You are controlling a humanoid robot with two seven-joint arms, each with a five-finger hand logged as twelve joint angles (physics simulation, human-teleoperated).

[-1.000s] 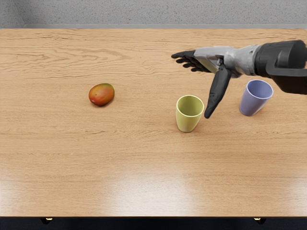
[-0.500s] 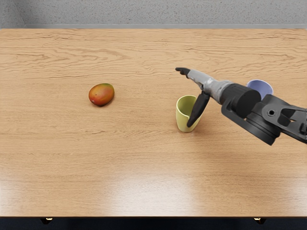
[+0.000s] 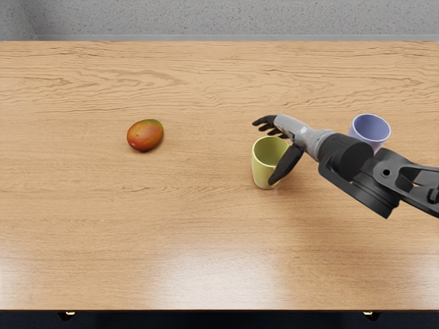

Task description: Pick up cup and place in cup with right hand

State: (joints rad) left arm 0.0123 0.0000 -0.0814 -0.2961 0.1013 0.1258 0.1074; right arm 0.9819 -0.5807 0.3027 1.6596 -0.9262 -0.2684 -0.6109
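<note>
My right hand (image 3: pixel 271 149) reaches in from the right edge over the yellow-green cup (image 3: pixel 263 165), its fingers spread beyond the cup's far rim and its thumb across the near right side. The hand is open and grasps nothing; whether it touches the cup I cannot tell. That cup stands upright on the table. Farther right is the blue cup (image 3: pixel 370 129), upright, its lower part hidden behind the right forearm.
A red-orange mango (image 3: pixel 145 136) lies on the wooden table (image 3: pixel 171 240), left of both cups. The table's near edge runs along the bottom of the view, and a grey wall is behind its far edge.
My right hand has swung from above and behind the yellow-green cup down toward the near side, and its forearm now crosses in front of the blue cup. Both cups have stayed put.
</note>
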